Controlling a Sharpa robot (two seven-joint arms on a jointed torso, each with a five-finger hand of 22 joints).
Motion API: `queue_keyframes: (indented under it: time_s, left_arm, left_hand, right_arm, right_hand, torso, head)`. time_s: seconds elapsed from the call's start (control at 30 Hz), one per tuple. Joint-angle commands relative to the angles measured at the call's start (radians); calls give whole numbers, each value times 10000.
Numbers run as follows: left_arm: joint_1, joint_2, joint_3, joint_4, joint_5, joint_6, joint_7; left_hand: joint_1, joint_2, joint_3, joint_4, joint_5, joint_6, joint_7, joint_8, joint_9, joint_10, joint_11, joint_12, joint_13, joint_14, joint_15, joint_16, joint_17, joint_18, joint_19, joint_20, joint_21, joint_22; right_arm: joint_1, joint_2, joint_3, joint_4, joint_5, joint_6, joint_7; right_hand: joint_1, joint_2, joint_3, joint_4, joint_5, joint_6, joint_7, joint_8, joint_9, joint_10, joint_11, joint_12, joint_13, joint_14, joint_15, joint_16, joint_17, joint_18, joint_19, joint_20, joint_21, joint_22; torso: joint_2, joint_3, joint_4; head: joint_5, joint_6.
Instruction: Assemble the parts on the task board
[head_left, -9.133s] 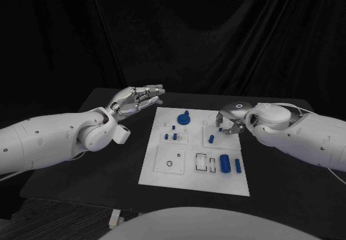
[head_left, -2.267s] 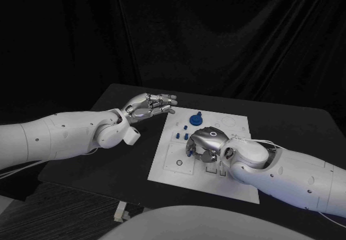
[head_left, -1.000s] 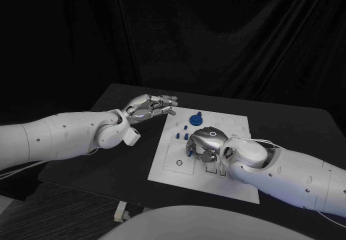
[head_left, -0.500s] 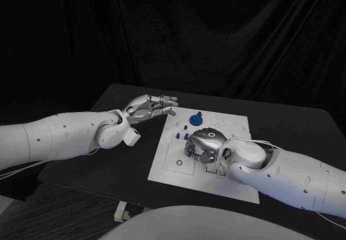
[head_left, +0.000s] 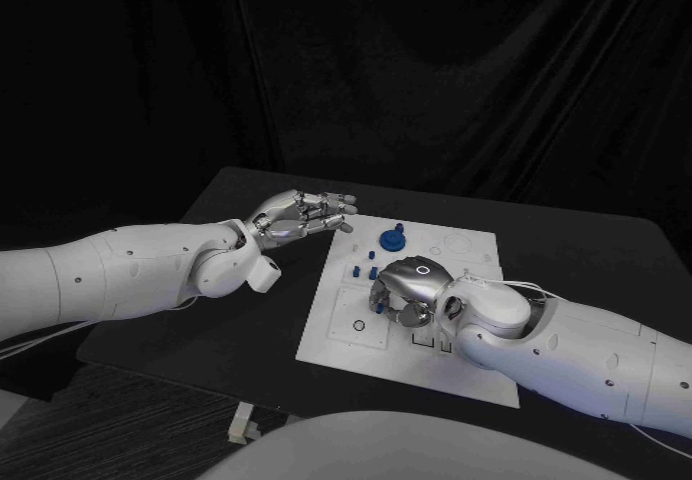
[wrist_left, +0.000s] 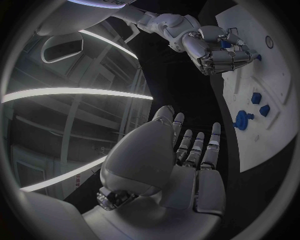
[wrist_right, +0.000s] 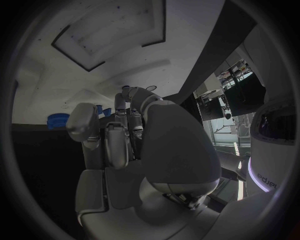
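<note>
The white task board (head_left: 335, 350) lies in the middle of the black table. On its far part stands a blue gear (head_left: 391, 240), with three small blue pegs (head_left: 355, 270) nearer to me. My right hand (head_left: 408, 291) hovers low over the board's middle, fingers curled downward. The left wrist view shows that right hand (wrist_left: 219, 47) pinching a small blue part (wrist_left: 224, 44) above the board (wrist_left: 278, 95). My left hand (head_left: 303, 214) is held up beside the board's far left corner, fingers apart and holding nothing.
A square recess with a small dark ring (head_left: 356, 325) sits in the board's near left part, and slotted recesses (head_left: 427, 343) lie just under my right forearm. Bare black table (head_left: 216, 330) surrounds the board, and a dark curtain hangs behind.
Since 9.1 s ago my right hand has come from the board's far right side to over its middle. In the last half second it has stayed still. The left hand has stayed raised.
</note>
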Motion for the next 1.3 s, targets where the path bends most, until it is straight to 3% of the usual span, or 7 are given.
queue_keyframes:
  time_s: [0.03, 0.17, 0.4, 0.53, 0.9, 1.17, 1.3]
  left_arm:
    - [-19, 17, 10, 3, 80, 188, 38]
    - [-22, 20, 10, -1, 80, 223, 14]
    - [-28, 32, 10, -11, 80, 266, -20]
    - [-30, 36, 10, -13, 80, 292, -41]
    - [-34, 32, 9, -14, 80, 341, -85]
    - [-37, 14, 9, -29, 80, 354, -90]
    - [-38, 10, 9, -40, 80, 356, -90]
  left_hand:
    - [6, -25, 703, -57, 29, -98, -21, 154, -55, -81, 36, -119, -86, 101, 24, 176, -25, 35, 95, -36, 0, -115]
    - [19, -31, 745, -66, 52, -107, -25, 160, -55, -83, 27, -112, -85, 130, 75, 217, -22, 53, 140, -38, 21, -120]
    - [37, -39, 778, -83, 73, -110, -30, 166, -55, -84, 24, -103, -85, 145, 96, 232, -22, 66, 175, -40, 38, -123]
    - [51, -45, 800, -97, 88, -111, -31, 171, -55, -85, 23, -103, -84, 149, 104, 233, -24, 74, 196, -41, 48, -125]
    - [71, -60, 860, -122, 120, -113, -25, 183, -54, -77, 20, -75, -81, 175, 169, 278, -21, 103, 258, -44, 77, -132]
    - [75, -67, 879, -129, 126, -116, -27, 187, -54, -77, 14, -76, -81, 185, 200, 294, -20, 114, 280, -46, 87, -134]
    - [75, -67, 879, -129, 126, -116, -27, 187, -54, -77, 14, -76, -81, 185, 200, 294, -20, 114, 280, -46, 87, -134]
  right_arm:
    - [-28, 1, 4, -4, -75, 129, -240]
    - [-28, -4, 4, -13, -75, 344, -253]
    - [-29, -13, 4, -20, -75, 749, -236]
    - [-29, -12, 4, -27, -75, 856, -260]
    - [-28, -38, 4, -36, -75, 897, -363]
    - [65, -427, 4, 275, -75, -180, -380]
    - [295, -716, 4, 549, -75, -722, -340]
  right_hand:
    - [81, 98, 405, -44, 269, 298, 123, -106, -6, 406, -180, -41, 201, 537, -96, -110, 457, 43, -44, -63, -8, 1402]
    - [26, 84, 366, -43, 249, 268, 140, -156, -26, 428, -181, -37, 223, 526, -97, -134, 426, 58, -78, -62, -83, 1380]
    - [-70, 161, 110, -119, -551, -570, 316, -749, -289, 198, -111, -139, 326, 547, -30, -134, 438, 47, -44, 8, -39, 1373]
    - [-221, 130, -15, -77, -1136, -1710, -7, -1298, -572, -105, -120, -332, 318, 541, -9, -184, 376, 71, -54, 13, -157, 1331]
    - [-326, 120, -123, -7, -1447, -2589, -400, -1286, -863, -382, 22, -536, 311, 520, 80, -268, 268, 80, -67, 109, -333, 1288]
    - [-496, 58, -404, 198, -1998, -3066, -703, -1281, -1056, -891, 211, -771, 243, 507, 235, -299, 230, 86, -87, 225, -487, 1251]
    - [-488, 35, -1037, 532, -2558, -3654, -1071, -1267, -1324, -1465, 397, -943, 139, 508, 384, -296, 225, 94, -68, 373, -577, 1226]
  torso:
    - [0, -1, 0]
    - [-1, 0, -1]
    - [-1, 1, -1]
    - [-1, 0, -1]
    - [-1, 0, 0]
    - [-1, 0, -1]
    - [0, 0, -1]
  head:
    - [7, 1]
    - [9, 1]
    - [0, 1]
    - [4, 1]
    - [14, 1]
    - [2, 1]
    - [-20, 1]
